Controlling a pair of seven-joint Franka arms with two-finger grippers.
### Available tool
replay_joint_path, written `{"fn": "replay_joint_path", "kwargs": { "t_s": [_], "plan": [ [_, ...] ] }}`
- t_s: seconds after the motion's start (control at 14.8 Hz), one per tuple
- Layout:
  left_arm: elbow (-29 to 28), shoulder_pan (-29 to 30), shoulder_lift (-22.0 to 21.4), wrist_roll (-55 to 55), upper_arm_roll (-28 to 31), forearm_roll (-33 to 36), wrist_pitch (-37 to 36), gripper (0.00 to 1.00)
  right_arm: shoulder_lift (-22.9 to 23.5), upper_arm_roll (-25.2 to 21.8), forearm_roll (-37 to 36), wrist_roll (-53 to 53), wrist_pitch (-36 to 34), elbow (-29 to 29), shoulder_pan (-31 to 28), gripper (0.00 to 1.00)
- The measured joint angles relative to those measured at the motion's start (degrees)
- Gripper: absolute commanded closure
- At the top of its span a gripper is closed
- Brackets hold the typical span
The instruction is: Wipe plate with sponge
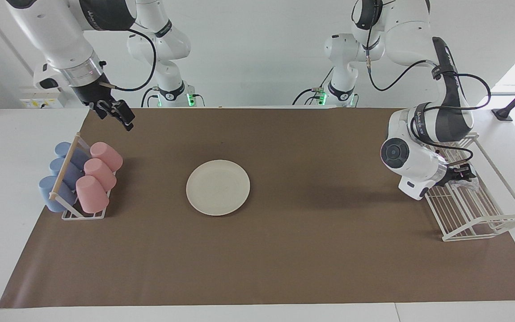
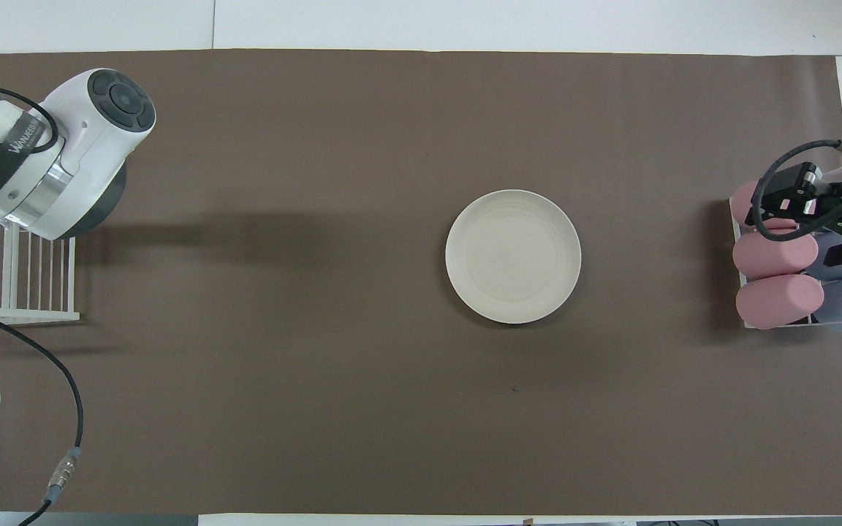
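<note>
At frame centre, the plate (image 1: 217,187) is seen on the table (image 1: 311,250). At right, the left end effector (image 1: 462,173) is lowered onto the sponge (image 1: 468,183) in the wire rack (image 1: 485,223); its grip cannot be told. At upper left, the right end effector (image 1: 115,113) is held wide, moving.

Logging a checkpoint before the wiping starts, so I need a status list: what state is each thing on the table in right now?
plate: flat on the brown mat, bare, untouched.
sponge: in the white wire rack, at the left gripper; grip not clear.
left gripper: down in the rack at the sponge.
right gripper: raised, moving.
pink cups: lying in the cup holder.
blue cups: lying in the same holder.
</note>
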Motion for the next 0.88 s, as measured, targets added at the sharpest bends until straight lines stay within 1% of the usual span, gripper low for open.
{"fn": "replay_joint_path", "kwargs": {
  "t_s": [0.27,0.41,0.68,0.81,0.88],
  "plan": [
    [0.0,0.1,0.2,-1.5,0.2,0.0,0.0,1.0,-0.1,0.1,4.6,8.2,0.0,0.0,0.7,0.0],
    [0.0,0.1,0.2,-2.0,0.2,0.0,0.0,1.0,-0.1,0.1,4.9,13.2,0.0,0.0,0.7,0.0],
    [0.2,0.1,0.2,-2.4,0.2,-0.1,0.0,1.0,-0.2,0.2,5.4,15.9,-0.2,-0.1,1.8,0.0],
    [1.1,0.1,-0.2,-2.6,0.2,-2.6,-0.2,1.0,-0.3,0.3,5.8,18.6,-0.2,0.1,2.4,0.0],
    [2.1,0.1,-0.8,-2.6,0.3,-5.9,-0.4,1.0,-0.3,0.3,6.2,20.5,-0.3,0.1,2.7,0.0]
  ]
}}
